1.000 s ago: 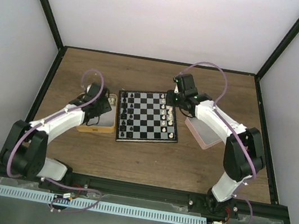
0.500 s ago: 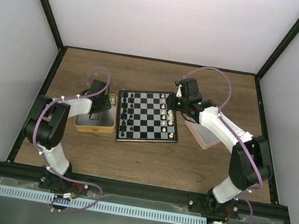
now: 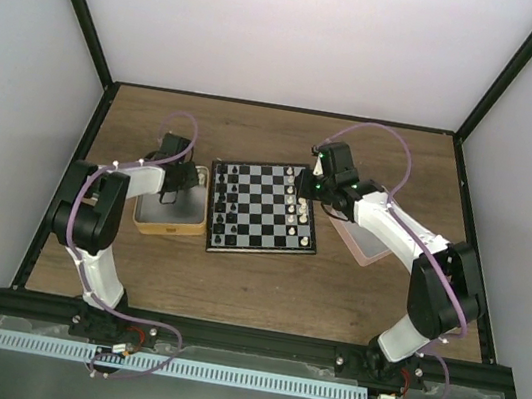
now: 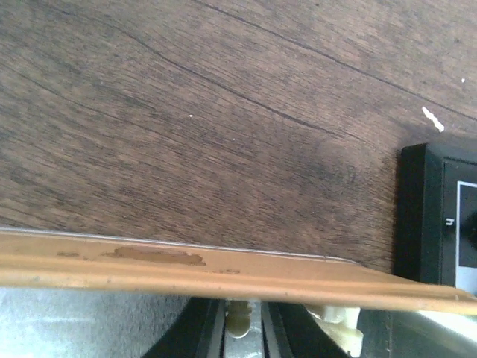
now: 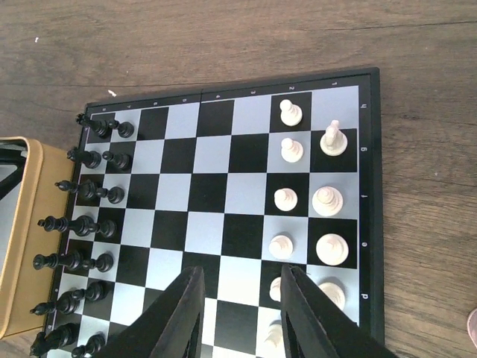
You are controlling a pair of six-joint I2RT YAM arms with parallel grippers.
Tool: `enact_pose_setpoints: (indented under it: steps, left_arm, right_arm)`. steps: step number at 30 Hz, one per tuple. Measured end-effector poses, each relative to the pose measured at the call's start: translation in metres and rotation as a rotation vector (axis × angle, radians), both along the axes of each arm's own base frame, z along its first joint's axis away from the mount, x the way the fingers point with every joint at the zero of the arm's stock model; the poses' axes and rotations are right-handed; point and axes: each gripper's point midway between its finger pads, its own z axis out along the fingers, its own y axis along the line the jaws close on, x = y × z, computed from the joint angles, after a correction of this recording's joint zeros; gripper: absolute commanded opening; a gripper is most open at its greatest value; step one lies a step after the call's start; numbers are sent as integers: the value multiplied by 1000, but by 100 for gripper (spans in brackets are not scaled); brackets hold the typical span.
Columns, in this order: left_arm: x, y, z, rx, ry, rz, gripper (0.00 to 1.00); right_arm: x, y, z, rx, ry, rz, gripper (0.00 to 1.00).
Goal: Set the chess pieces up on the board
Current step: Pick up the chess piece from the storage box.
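Observation:
The board lies mid-table. Black chess pieces fill its two left columns. Cream chess pieces stand along its right side. My right gripper hovers open above the board's right half, with bare squares and cream pieces between its fingers. My left gripper reaches into the tan tray. In the left wrist view its fingers sit behind the tray wall. They are open around a small cream chess piece. Another cream piece lies just right of it.
A pink tray sits to the right of the board, under the right forearm. The tan tray touches the board's left edge. Dark frame posts and white walls close in the table on three sides.
The left fingers are now open around the cream piece in the tan tray, and the left arm's elbow has swung inward. The right gripper has shifted slightly over the board's right side.

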Motion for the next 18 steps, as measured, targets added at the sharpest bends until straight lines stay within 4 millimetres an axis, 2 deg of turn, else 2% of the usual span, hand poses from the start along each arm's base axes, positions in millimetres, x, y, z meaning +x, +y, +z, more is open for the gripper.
enact_pose_setpoints:
  steps: [2, 7, 14, 18]
  left_arm:
    - [0, -1, 0, 3, 2, -9, 5]
    - [-5, 2, 2, 8, 16, 1, 4]
    - [-31, 6, 4, 15, 77, -1, 5]
    - [-41, 0, 16, -20, 84, -19, 5]
  right_arm:
    - [0, 1, 0, 5, 2, 1, 29]
    - [-2, 2, 7, 23, -5, 5, 29]
    - [-5, 7, 19, 50, -24, 17, 29]
    - [-7, 8, 21, 58, -24, 20, 30]
